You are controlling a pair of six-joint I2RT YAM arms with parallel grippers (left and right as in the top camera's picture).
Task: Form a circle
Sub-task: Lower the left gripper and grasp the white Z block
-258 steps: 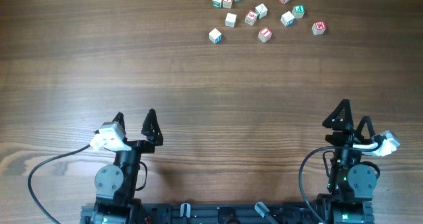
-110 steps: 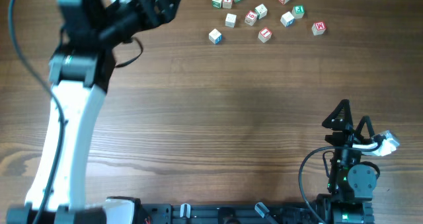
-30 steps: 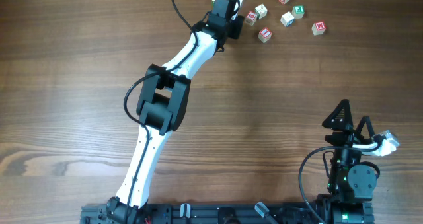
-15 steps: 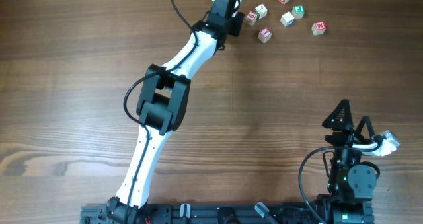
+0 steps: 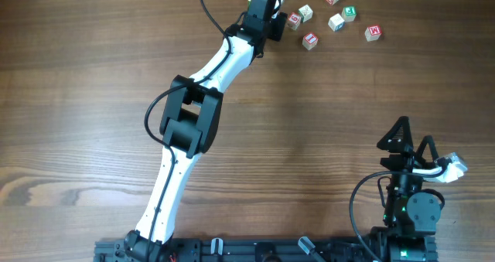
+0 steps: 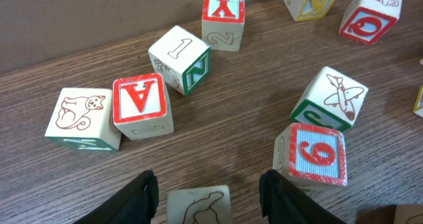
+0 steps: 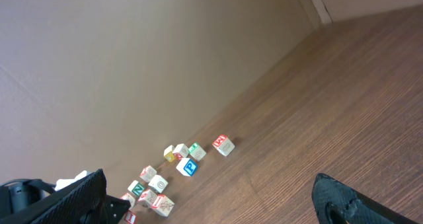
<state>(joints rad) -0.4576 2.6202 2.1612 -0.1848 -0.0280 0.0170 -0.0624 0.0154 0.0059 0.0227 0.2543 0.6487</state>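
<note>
The surface (image 5: 77, 100) was brown wood with darker grain lines. The A cube (image 6: 140, 100) had a red letter inside a red frame on white. The cat cube (image 6: 78, 115) was cream with a thin brown outline drawing and green marks on its lower side. The N cube (image 6: 180, 57) showed a green letter and a thin brown 1. The 9 cube (image 6: 316, 156) carried a red numeral on light blue stripes, framed in red. The left arm (image 5: 216, 69) was white with black joints.

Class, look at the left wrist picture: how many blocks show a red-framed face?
4: the A block at left, the Y block top centre, the round-letter block top right, the 9 block lower right. Hidden faces may add more.
</note>
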